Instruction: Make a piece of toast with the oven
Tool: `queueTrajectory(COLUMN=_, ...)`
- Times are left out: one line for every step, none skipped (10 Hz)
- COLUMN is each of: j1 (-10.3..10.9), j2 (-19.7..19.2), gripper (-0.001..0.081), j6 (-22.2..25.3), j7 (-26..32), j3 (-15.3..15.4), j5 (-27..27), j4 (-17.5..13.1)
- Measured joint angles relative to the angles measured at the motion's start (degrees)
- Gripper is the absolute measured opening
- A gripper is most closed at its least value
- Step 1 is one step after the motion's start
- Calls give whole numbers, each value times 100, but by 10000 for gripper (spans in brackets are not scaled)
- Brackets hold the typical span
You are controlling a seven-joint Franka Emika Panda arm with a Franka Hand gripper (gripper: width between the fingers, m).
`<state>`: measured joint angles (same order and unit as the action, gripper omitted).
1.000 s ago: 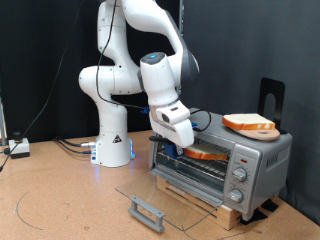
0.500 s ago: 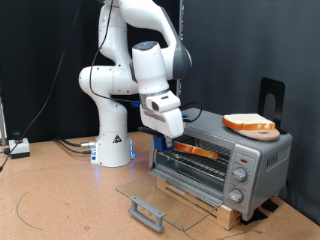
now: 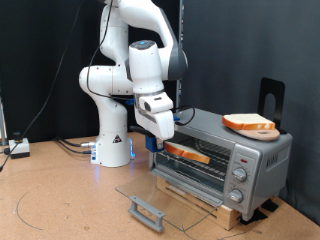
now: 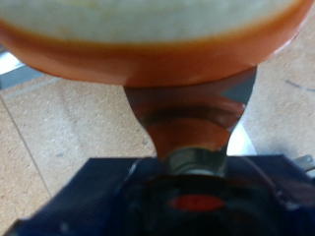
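Note:
The silver oven (image 3: 243,153) stands at the exterior view's right with its glass door (image 3: 165,196) folded down flat. My gripper (image 3: 166,141) is at the left end of the oven's mouth, shut on a spatula carrying the piece of toast (image 3: 189,153), which hangs tilted in front of the opening. In the wrist view the piece of toast (image 4: 148,44) fills the upper part with its pale face and orange crust, and the spatula's metal blade runs under the crust.
A second bread slice (image 3: 250,124) lies on the oven's roof. The door's grey bar handle (image 3: 147,212) juts toward the table's front. The robot base (image 3: 113,140) stands left of the oven, with cables (image 3: 70,146) beside it. A black stand (image 3: 271,98) rises behind the oven.
My gripper has moved toward the exterior view's left and slightly up, drawing the piece of toast outward from inside the oven's mouth.

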<state>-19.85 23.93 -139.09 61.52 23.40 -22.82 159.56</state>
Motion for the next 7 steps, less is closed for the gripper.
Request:
queueTrajectory(j1=-42, j2=-41, gripper=416, j6=-103, j7=-314, j3=206, j5=194, j4=1)
queueTrajectory(j1=-60, j2=-96, gripper=416, j6=-305, j7=-628, j3=442, j5=331, j4=8)
queueTrajectory(j1=-65, j2=-164, gripper=416, j6=-532, j7=-883, j3=672, j5=394, j4=15)
queueTrajectory(j1=-54, j2=-204, gripper=416, j6=-713, j7=-1035, j3=854, j5=400, j4=17)
queueTrajectory(j1=-21, j2=-220, gripper=416, j6=-806, j7=-1105, j3=959, j5=361, j4=9)
queueTrajectory(j1=27, j2=-223, gripper=416, j6=-833, j7=-1125, j3=996, j5=299, j4=-5)
queueTrajectory(j1=62, j2=-223, gripper=416, j6=-835, j7=-1125, j3=1013, j5=227, j4=-22)
